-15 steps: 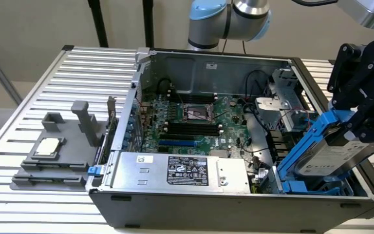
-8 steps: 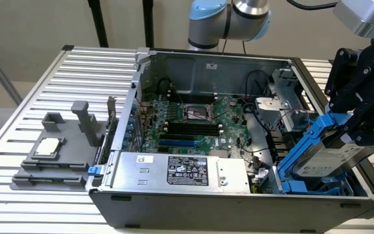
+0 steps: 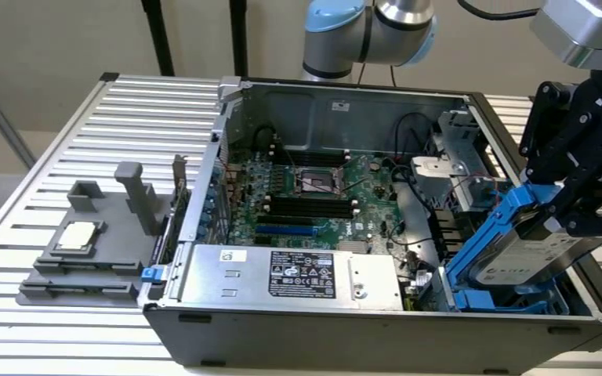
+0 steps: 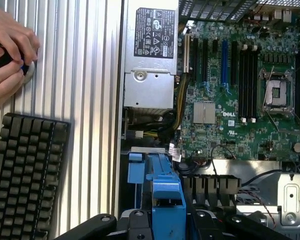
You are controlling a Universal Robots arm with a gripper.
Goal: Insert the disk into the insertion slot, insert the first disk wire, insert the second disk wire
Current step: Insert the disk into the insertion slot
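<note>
The disk [image 3: 519,265], a silver-grey drive with a white label in a bright blue frame [image 3: 486,235], hangs tilted at the exterior view's right. Its lower end dips into the insertion slot [image 3: 510,301], the grey cage with blue rails at the near right corner of the open computer case. My black gripper [image 3: 578,205] is shut on the disk's upper end. In the wrist view the blue frame [image 4: 165,187] juts out from between my gripper [image 4: 165,225] fingers, over the case's edge. Black cables [image 3: 416,129] lie behind the cage.
A silver power supply box [image 3: 291,274] fills the case's front, with the motherboard and CPU socket [image 3: 317,180] behind it. A grey fixture [image 3: 81,251] sits on the ribbed table at the exterior view's left. In the wrist view, a keyboard [image 4: 25,175] and a person's hand [image 4: 7,55] rest beside the case.
</note>
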